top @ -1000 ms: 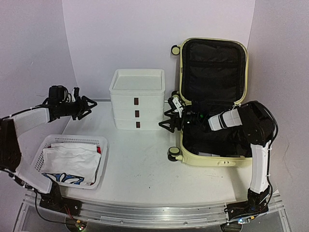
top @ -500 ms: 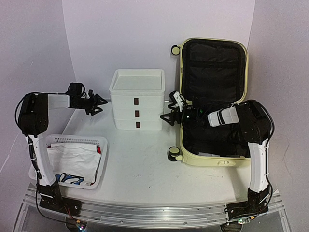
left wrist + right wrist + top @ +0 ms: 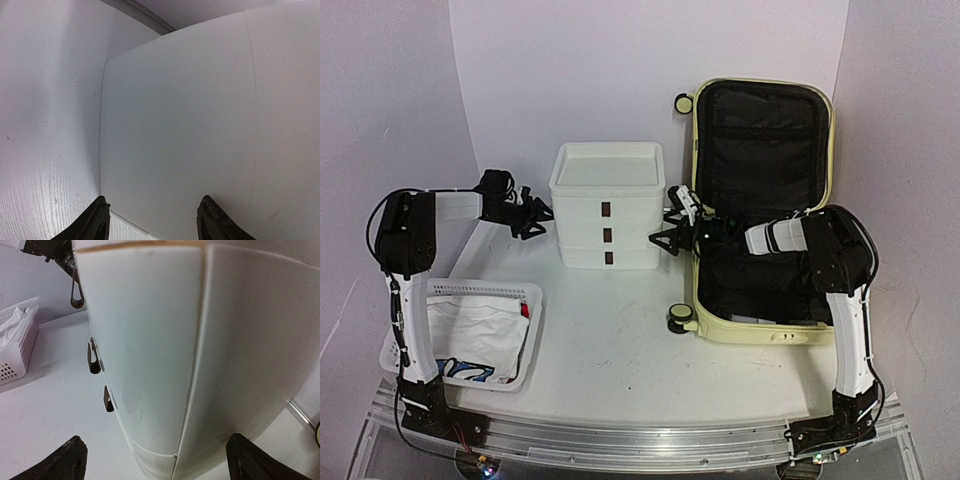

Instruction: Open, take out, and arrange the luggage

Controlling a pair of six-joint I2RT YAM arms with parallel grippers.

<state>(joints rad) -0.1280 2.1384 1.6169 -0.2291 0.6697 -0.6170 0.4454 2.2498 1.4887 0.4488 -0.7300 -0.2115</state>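
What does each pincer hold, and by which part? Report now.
Nothing is held. The left pincer and right pincer stand open, facing opposite sides of the white drawer box.

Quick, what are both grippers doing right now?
Left gripper: open, holding nothing, beside the left side of the drawer box.
Right gripper: wide open, holding nothing, at the box's right side.

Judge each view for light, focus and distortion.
Top external: even, soft light and sharp focus, but the luggage has a black lining that swallows detail. Left wrist: the box fills the frame, flat white with little contrast; the dark fingers at the bottom edge look soft. Right wrist: the wide angle bulges the box corner; the fingers in the bottom corners blur.
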